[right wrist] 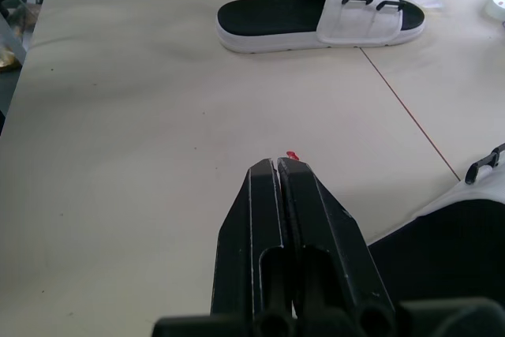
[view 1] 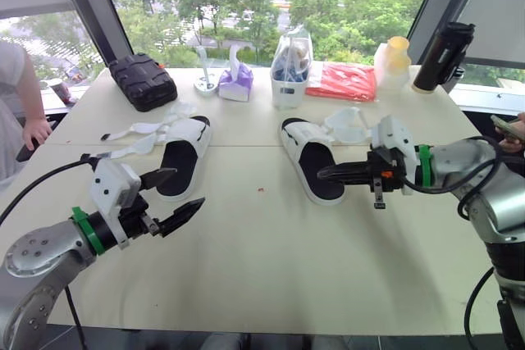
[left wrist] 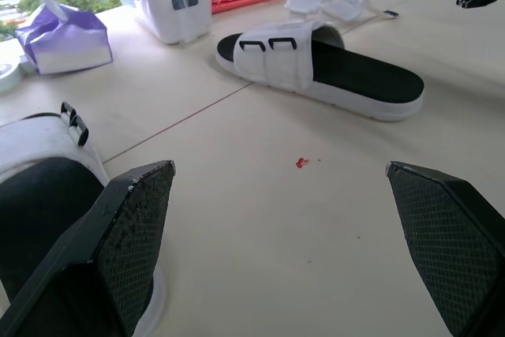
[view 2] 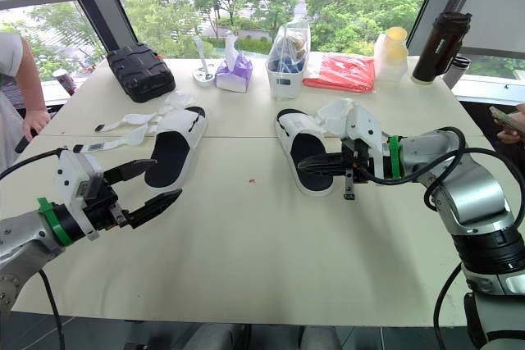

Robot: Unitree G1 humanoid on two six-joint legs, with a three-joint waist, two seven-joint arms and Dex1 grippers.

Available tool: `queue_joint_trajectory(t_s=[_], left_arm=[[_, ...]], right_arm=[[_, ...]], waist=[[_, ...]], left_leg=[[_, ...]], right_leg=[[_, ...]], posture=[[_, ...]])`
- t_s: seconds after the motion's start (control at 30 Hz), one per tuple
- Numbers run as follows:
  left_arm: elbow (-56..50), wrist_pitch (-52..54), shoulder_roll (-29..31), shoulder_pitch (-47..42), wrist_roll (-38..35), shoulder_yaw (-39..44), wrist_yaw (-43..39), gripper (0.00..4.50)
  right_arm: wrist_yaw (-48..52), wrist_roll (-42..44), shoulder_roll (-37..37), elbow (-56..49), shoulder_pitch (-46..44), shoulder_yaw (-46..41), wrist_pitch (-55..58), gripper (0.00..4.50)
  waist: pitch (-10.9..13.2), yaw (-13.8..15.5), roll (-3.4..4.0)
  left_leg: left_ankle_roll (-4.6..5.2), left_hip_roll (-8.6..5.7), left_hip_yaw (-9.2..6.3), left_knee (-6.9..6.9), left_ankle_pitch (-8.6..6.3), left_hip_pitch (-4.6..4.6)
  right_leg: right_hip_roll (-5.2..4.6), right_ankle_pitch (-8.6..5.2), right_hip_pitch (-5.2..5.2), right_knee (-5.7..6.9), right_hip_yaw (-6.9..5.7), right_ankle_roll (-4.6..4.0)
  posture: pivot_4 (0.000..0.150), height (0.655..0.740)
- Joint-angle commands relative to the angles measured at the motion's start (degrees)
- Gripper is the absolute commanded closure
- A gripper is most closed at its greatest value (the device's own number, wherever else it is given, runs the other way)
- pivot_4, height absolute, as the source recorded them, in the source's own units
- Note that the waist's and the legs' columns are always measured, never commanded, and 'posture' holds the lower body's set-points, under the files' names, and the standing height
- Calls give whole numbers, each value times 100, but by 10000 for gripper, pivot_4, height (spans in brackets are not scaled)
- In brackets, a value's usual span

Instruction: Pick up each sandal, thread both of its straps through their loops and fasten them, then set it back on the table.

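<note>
Two white sandals with black footbeds lie on the table. The left sandal [view 1: 184,157] has its straps [view 1: 139,133] loose, spread out to its left. The right sandal [view 1: 312,157] has its straps [view 1: 353,125] loose, heaped on its right. My left gripper [view 1: 187,188] is open just in front of the left sandal's heel, holding nothing. My right gripper [view 1: 320,175] is shut and empty. It reaches in from the right over the right sandal's heel, with its tips [right wrist: 278,165] pointing left.
Along the back stand a black pouch [view 1: 142,79], a purple tissue pack [view 1: 235,84], a clear container [view 1: 291,67], a red cloth [view 1: 344,81], a yellow-lidded bottle [view 1: 392,59] and a black flask [view 1: 443,56]. A person [view 1: 20,96] stands at the left edge.
</note>
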Motion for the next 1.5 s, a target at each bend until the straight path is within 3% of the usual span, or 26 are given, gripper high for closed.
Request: queue_joint_trajectory(t_s=[0.03, 0.27, 0.87, 0.97, 1.03, 1.2, 1.5], left_arm=[[-102, -79, 76, -24, 61, 126, 28, 480], [-125, 84, 44, -100, -223, 239, 147, 480], [-108, 50, -31, -36, -169, 43, 291, 480], [-88, 26, -63, -71, -148, 0, 319, 0], [-83, 24, -70, -88, -140, -28, 329, 0], [-68, 1, -77, -139, -123, -136, 311, 0], [-78, -8, -158, -227, -47, -315, 377, 0]], right_arm=[[-3, 46, -48, -151, -53, -124, -35, 45000], [-57, 35, -35, -148, -15, -126, -27, 45000], [-477, -27, 119, -149, 113, -143, -91, 45000], [-703, -255, 189, -11, 89, -96, -238, 36450], [-842, -381, 262, 47, 57, -81, -299, 27132], [-1804, -2036, 456, 418, 124, 406, -1883, 535], [-3757, -4928, 833, 1688, -404, 1448, -4254, 535]], waist=[[0, -1, 0], [0, -1, 0], [0, -1, 0], [0, -3, 0], [0, 0, 0], [0, -8, 0], [-1, -73, -1]], left_leg=[[0, 0, 0, 0, 0, 0], [-1, 0, 0, 0, 1, 0], [-2, 0, 0, 0, 1, 0], [-2, 1, 0, 0, 1, 0], [-2, 1, 0, 0, 1, 0], [-22, 0, 2, 0, 13, 0], [-31, 1, 25, 0, 18, -1]], right_leg=[[0, 0, 0, 0, 0, 0], [0, 0, -1, 0, 0, 0], [0, 0, 0, 0, 0, -1], [0, 0, -1, 0, 0, -1], [0, 0, -1, 1, 0, -1], [0, 1, -3, 2, 0, -1], [1, 2, -23, 23, 23, 0]], posture=[[1500, 7400], [1500, 7400], [1500, 7400], [1500, 7400], [1500, 7400], [1500, 7400], [1500, 7400]])
